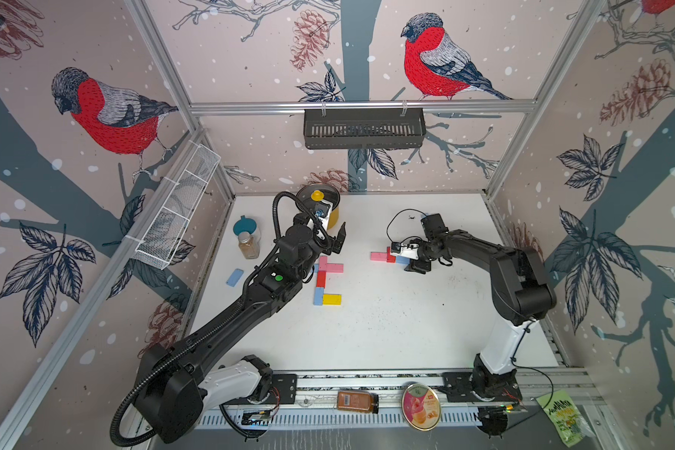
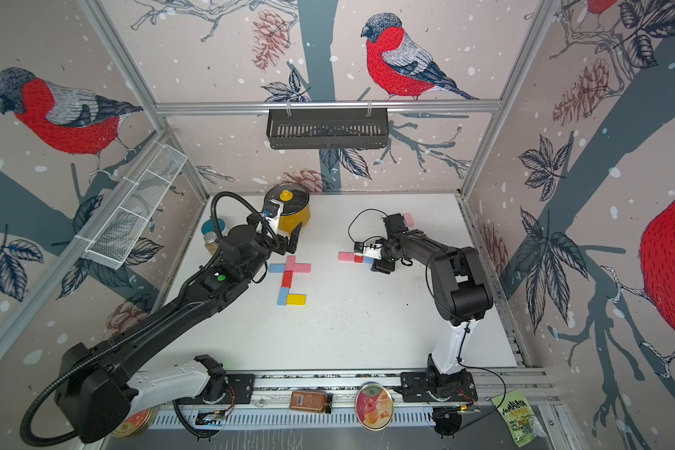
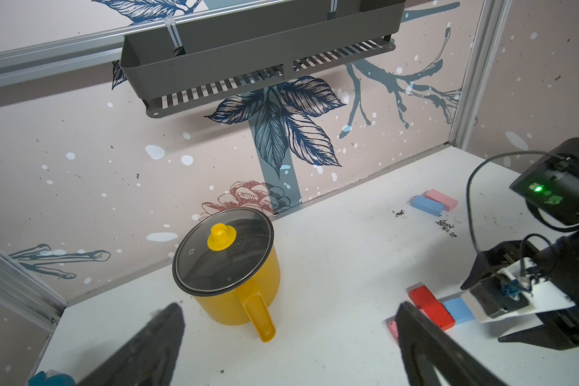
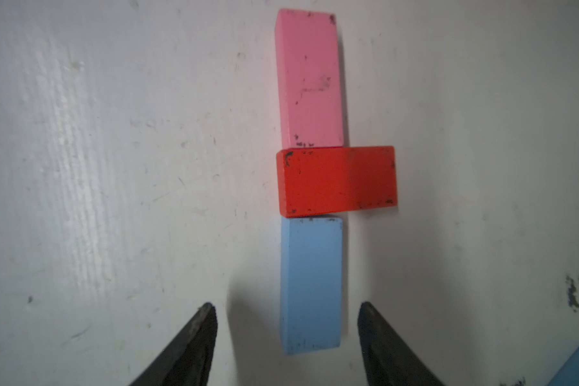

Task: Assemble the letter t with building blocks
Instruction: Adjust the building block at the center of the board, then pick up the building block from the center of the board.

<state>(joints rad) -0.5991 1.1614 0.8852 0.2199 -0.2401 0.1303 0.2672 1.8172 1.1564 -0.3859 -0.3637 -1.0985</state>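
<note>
Building blocks: three lie flat in a line on the table (image 1: 386, 331), off to the right-arm side of the yellow pot (image 3: 221, 307). They are a pink block (image 4: 310, 78), a red block (image 4: 338, 180) set crosswise, and a blue block (image 4: 311, 287), each touching the next. The right gripper (image 4: 286, 309) sits low over the blue block with its jaws apart, one tip on each side. Bare table shows in both gaps and nothing is held. In front of the pot, toward the arm bases, lies the block figure (image 2: 289, 278): a pink and light blue crossbar, a red and blue stem, and a yellow block (image 2: 296, 299) at the foot, all flat and abutting. The left forearm covers the figure's blue end in a top view. The left gripper (image 3: 290, 305) is raised between pot and figure, spread wide, empty. The pot's glass lid (image 3: 248, 264) is on; reflections hide any contents. Just beside the pot, on the left-wall side, are a teal-lidded jar (image 1: 244, 228) and a spice bottle (image 1: 249, 245) of brown powder. Farther out that way lies a loose blue block (image 1: 234, 277). A pink-blue pair (image 3: 441, 199) lies by the back wall, well to the pot's right-arm side. A black wall basket (image 1: 363, 130) hangs above the pot, and a white wire basket (image 1: 176, 210) hangs on the left wall.
</note>
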